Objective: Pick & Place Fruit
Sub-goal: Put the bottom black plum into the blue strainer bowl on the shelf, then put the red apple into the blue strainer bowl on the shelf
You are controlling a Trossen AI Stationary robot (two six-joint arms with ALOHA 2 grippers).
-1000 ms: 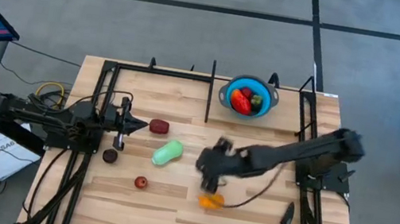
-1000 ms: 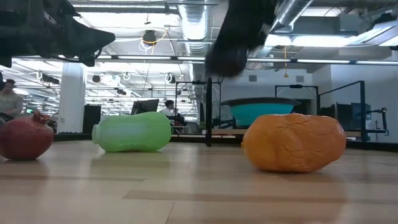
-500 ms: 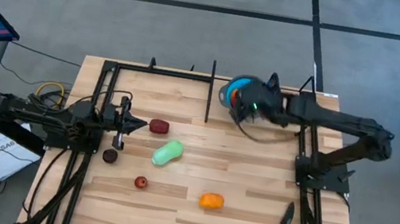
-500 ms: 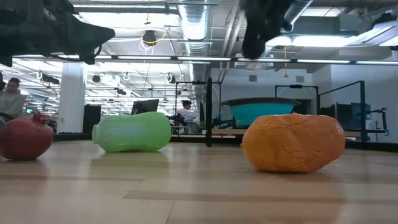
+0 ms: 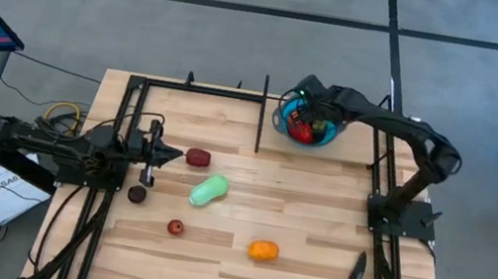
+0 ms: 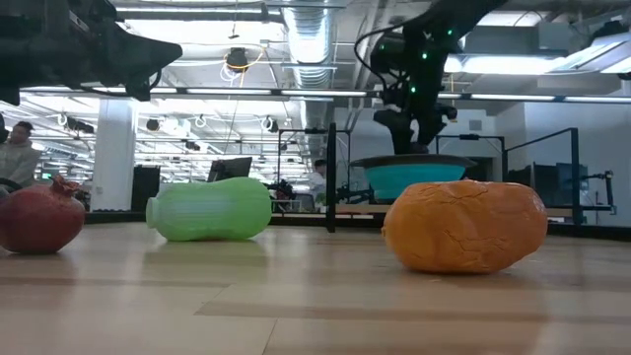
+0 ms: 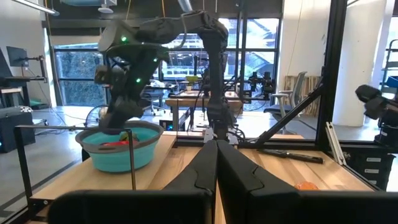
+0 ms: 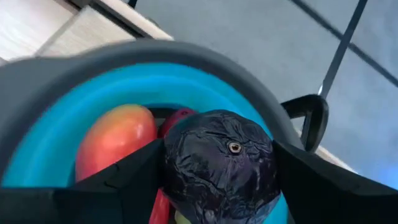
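The right end effector (image 5: pixel 304 118) hangs over the blue bowl (image 5: pixel 329 135), its fingers clasping a dark purple fruit (image 8: pixel 219 165) above those already inside, seemingly for release, while the left end effector (image 5: pixel 163 154), pinched closed, waits at the counter's (image 5: pixel 312 250) left.

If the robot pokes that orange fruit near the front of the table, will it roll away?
Probably only a little. The orange fruit looks lumpy and wider than tall in the low view, resting on a broad underside, so it would likely wobble or slide rather than roll far. Its surface looks wrinkled, not glossy, so it may not be very slippery. The wooden table looks smooth and flat, so a hard poke could scoot it.
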